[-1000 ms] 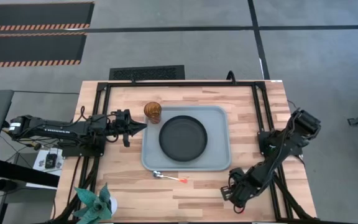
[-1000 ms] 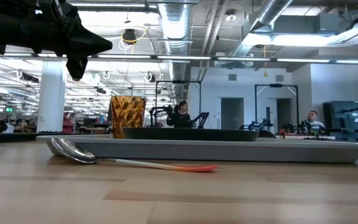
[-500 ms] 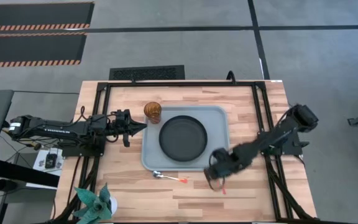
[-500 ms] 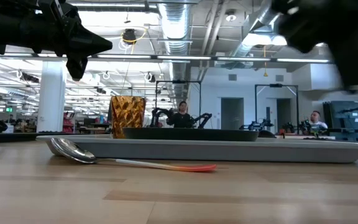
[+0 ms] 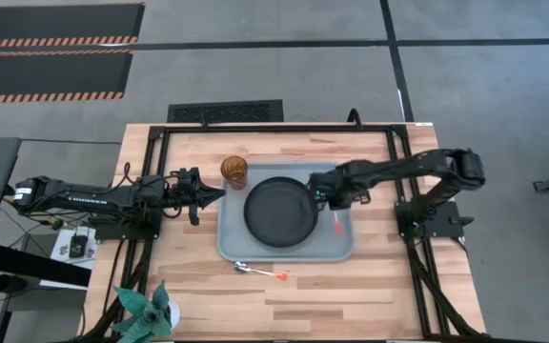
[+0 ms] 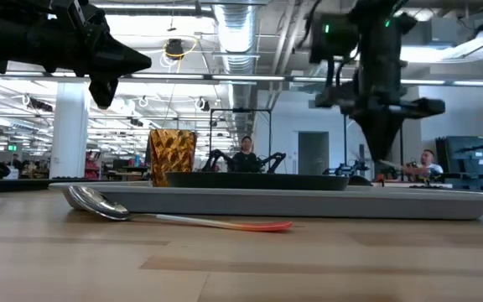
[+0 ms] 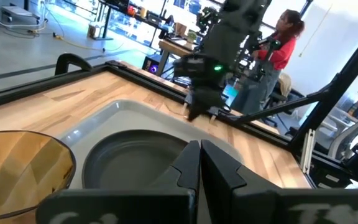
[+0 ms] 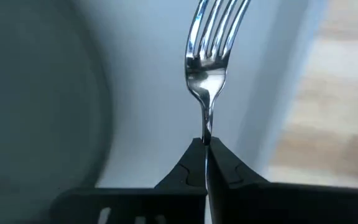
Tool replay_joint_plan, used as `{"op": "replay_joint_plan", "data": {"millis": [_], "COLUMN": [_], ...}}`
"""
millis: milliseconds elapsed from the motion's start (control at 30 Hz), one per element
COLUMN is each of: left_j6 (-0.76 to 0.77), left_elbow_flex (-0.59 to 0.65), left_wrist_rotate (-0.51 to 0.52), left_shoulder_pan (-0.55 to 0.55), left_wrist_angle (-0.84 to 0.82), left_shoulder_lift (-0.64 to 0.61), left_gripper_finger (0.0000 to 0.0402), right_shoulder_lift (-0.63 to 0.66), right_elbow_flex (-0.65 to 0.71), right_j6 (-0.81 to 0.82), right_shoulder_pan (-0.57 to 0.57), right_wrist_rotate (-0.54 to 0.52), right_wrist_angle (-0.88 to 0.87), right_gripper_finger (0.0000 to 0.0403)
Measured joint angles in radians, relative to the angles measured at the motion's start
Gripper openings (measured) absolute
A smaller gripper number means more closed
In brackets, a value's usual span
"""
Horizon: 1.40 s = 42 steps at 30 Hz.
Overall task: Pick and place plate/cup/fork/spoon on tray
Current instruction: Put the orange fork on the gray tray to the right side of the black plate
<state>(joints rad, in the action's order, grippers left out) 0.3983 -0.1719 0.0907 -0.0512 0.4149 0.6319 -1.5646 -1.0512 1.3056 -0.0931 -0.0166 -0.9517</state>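
Note:
The grey-blue tray [image 5: 339, 250] lies mid-table with the black plate [image 5: 279, 210] on its floor. The amber cup [image 5: 234, 171] stands upright at the tray's far left corner. The spoon [image 5: 260, 271] lies flat on the table just before the tray's near edge, bowl to the left. My right gripper [image 5: 332, 197] is over the tray's right part, beside the plate, shut on the fork [image 8: 211, 56]. The fork's red handle [image 5: 336, 227] sticks out toward the near side. My left gripper [image 5: 219, 193] is shut and empty, left of the tray, above the table [image 6: 145, 60]. My right gripper pinches the fork's thin metal neck [image 8: 207, 127], just behind the head, between its two fingertips. The fingers come from above, pointing down [image 6: 381, 161]. The tines reach out past the fingertips. The fork is lifted clear, over the tray floor between the plate and the tray's right rim.
A potted plant [image 5: 149, 310] stands at the table's near left corner. Black frame rails [image 5: 279, 128] run along the table's far, left and right sides. People and equipment show in the room beyond the table.
My right gripper has swung from the table's near right corner toward the far edge and a little left, carrying the fork from over the bare table to over the tray's right part.

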Motion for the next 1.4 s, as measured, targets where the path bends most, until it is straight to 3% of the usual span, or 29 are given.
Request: {"op": "replay_joint_plan", "data": {"millis": [267,567,1400], "left_j6": [-0.001,-0.002,-0.009], "left_elbow_flex": [0.0,0.0,0.0], "left_wrist_rotate": [0.012,0.041,0.053], "left_shoulder_pan": [0.0,0.0,0.0], "left_wrist_angle": [0.001,0.003,0.001], "left_shoulder_lift": [0.0,0.0,0.0], "left_gripper_finger": [0.0,0.0,0.0], "right_shoulder_lift": [-0.073,-0.144,-0.177], "right_elbow_flex": [0.01,0.009,0.008], "right_j6": [-0.058,-0.015,0.029], "right_shoulder_pan": [-0.1,-0.096,-0.127], "right_wrist_rotate": [0.07,0.097,0.104], "right_wrist_angle": [0.107,0.131,0.207], "right_gripper_finger": [0.0007,0.0007,0.0014]}}
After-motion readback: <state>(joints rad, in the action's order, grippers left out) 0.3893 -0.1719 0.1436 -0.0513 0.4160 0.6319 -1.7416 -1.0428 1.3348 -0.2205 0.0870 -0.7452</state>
